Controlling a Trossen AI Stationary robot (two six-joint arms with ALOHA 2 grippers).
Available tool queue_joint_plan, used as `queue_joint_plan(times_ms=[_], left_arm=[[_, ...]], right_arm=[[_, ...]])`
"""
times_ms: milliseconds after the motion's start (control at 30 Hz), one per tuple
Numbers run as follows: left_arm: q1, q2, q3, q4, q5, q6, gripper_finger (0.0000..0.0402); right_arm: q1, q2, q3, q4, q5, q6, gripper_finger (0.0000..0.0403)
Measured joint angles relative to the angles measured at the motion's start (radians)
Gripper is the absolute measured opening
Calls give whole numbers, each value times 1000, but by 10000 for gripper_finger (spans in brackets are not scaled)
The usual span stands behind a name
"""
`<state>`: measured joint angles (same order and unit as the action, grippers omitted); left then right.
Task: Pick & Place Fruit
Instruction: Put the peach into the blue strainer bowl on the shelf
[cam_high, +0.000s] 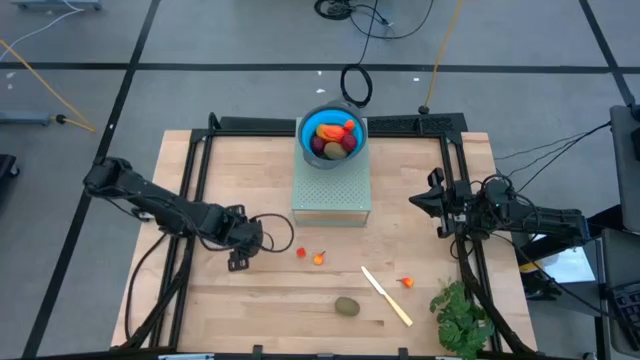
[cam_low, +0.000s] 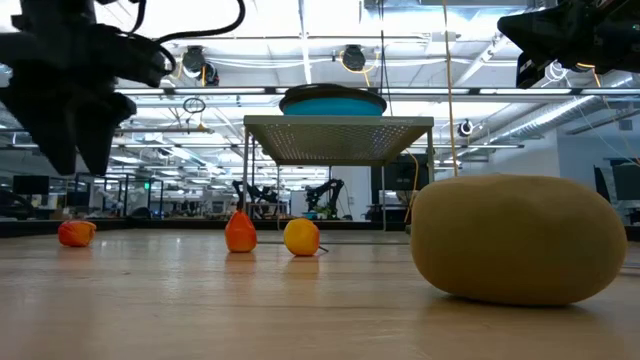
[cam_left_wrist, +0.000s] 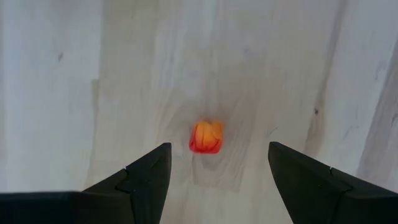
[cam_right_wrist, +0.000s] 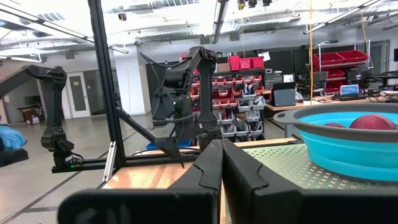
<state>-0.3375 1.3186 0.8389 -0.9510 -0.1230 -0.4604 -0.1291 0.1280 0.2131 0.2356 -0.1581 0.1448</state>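
The table (cam_high: 250, 300) is made of pale wooden planks with visible grain, framed by black metal rails. A landmark is given by the stand (cam_high: 331, 195), a square pale-green platform of perforated mesh on thin legs at the table's far middle. On its far edge a round blue bowl (cam_high: 305, 137) with a soft rim is set, and it is filled with smooth rounded fruit: a red-orange oval and dark red balls are seen inside.

Left of the stand and a little nearer, the left gripper (cam_high: 240, 255) is held low over the wood, its two dark wedge-shaped fingers (cam_left_wrist: 146, 180) spread apart. Between them, in the wrist view, a small glossy orange-red bit (cam_left_wrist: 206, 137) is seen lying on the boards, untouched. In the high view two such bits (cam_high: 301, 252) lie just near of the stand's front-left corner, and a third bit (cam_high: 406, 282) lies near of its front-right corner.

A matt brown-green oval, the kiwi (cam_high: 346, 306), is placed well in front of the stand. Beside it a long cream knife (cam_high: 386, 296) is laid slantwise, and a green leafy bunch (cam_high: 462, 318) lies near the front-right table edge.

The right gripper (cam_right_wrist: 221, 163) is parked right of the stand, raised, its fingers pressed together on nothing.
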Motion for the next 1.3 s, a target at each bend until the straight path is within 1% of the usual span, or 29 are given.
queue_joint_plan(times_ms=[100,433,633,967,1200,1300], left_arm=[[-12,0,-39,46,0,44,269],[-18,0,-141,110,16,41,269],[-18,0,-201,247,18,88,269],[-16,0,-278,320,17,66,269],[-16,0,-280,335,-17,65,269],[-15,0,-281,355,-69,64,269]], right_arm=[[0,0,0,0,0,0,0],[0,0,0,0,0,0,0],[0,0,0,0,2,0,0],[0,0,0,0,4,0,0],[0,0,0,0,5,0,0],[0,0,0,0,4,0,0]])
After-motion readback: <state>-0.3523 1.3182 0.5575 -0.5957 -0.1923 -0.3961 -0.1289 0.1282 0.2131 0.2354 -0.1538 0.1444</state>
